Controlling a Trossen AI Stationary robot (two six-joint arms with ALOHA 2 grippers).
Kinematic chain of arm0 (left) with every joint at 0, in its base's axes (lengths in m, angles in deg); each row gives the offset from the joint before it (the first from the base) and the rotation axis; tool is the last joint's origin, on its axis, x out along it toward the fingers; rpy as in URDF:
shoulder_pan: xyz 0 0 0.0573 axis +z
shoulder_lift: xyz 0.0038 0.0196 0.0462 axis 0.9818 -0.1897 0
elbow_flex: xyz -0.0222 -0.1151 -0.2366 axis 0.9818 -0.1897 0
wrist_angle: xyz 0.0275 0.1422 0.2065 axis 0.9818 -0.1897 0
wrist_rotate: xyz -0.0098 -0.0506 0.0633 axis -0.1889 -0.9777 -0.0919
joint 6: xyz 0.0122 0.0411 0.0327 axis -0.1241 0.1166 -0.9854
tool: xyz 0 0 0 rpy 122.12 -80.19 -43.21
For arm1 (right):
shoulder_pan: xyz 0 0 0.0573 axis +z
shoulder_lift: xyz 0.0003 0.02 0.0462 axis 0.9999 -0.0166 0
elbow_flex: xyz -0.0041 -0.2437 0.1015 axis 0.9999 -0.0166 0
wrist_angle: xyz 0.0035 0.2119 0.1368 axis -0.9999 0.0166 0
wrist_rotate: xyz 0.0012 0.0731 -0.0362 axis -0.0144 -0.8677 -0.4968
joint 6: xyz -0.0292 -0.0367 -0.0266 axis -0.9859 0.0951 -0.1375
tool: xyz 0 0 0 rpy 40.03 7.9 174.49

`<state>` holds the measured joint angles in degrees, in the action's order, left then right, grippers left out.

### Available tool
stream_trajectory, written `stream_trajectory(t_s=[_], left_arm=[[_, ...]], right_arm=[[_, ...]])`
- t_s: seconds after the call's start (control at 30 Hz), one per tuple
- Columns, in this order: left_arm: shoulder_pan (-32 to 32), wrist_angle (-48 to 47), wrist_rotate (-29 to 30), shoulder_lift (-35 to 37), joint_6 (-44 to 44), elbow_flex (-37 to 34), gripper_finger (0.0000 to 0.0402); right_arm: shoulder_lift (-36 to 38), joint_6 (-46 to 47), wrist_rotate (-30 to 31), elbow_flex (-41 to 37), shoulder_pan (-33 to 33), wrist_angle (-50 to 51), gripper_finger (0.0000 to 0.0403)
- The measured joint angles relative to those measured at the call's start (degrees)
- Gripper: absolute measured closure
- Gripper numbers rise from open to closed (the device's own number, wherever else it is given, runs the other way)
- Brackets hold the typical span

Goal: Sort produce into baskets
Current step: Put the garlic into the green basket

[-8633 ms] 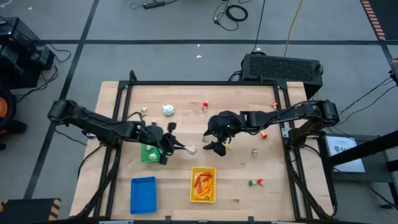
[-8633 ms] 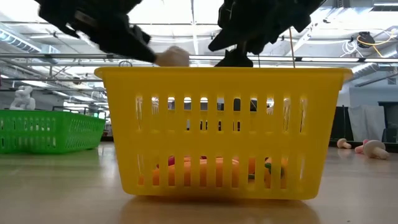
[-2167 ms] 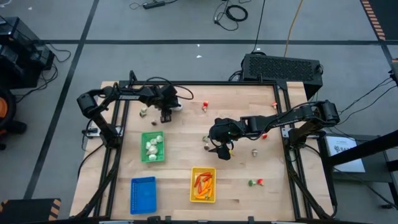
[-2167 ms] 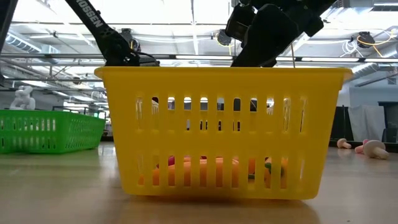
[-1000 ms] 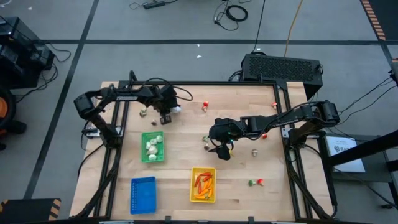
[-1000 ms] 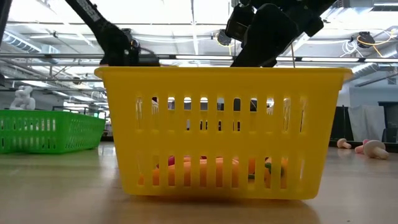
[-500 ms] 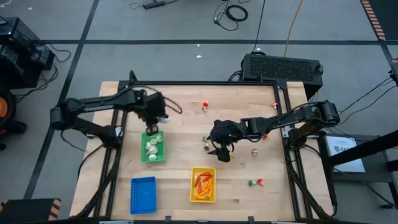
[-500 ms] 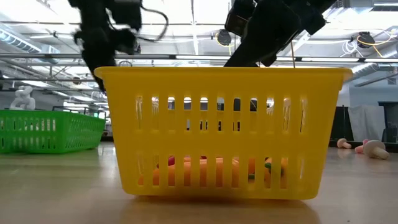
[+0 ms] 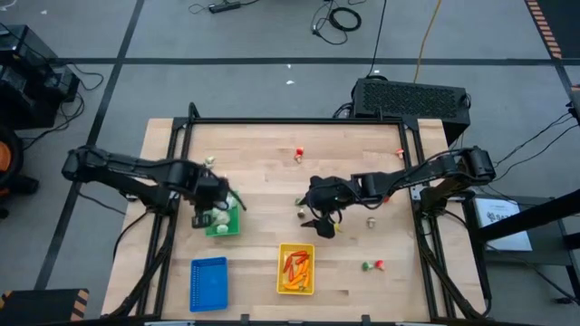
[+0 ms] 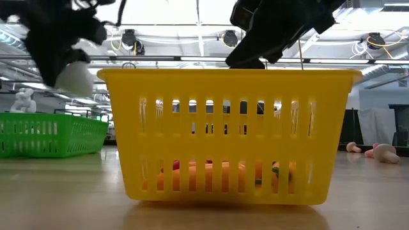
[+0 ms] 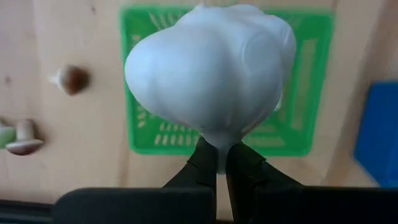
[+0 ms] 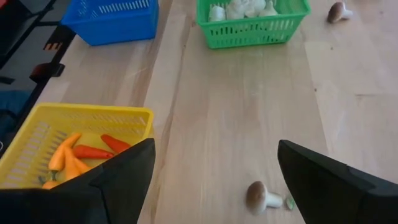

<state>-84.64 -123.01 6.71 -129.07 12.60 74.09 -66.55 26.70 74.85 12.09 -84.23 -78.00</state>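
Above the green basket, the left gripper pinches a white bulb by its stem; near mid-table, the right gripper hangs open over a small mushroom, with the yellow basket nearby

The wooden bench stands on a grey floor crossed by dark tape lines. Just past the bench's far right corner sits a black box with a vented top. Cables lie on the floor beyond the bench's far edge. A sheet of white paper lies off the bench's right edge. Seen level across the bench, ceiling lights and beams fill the room behind.
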Motion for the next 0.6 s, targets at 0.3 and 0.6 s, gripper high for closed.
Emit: stream_trajectory(t_s=[0.3,0.6], left_arm=[[-4.32,4.72,8.21,-3.26,-12.50,-4.35,0.0389],[-4.71,7.88,8.22,-7.74,-22.97,-4.32,0.0389]], right_arm=[[0.00,0.13,-0.01,0.00,0.18,-0.40,0.0074],[0.00,0.83,-0.01,0.00,0.18,-0.37,0.0074]])
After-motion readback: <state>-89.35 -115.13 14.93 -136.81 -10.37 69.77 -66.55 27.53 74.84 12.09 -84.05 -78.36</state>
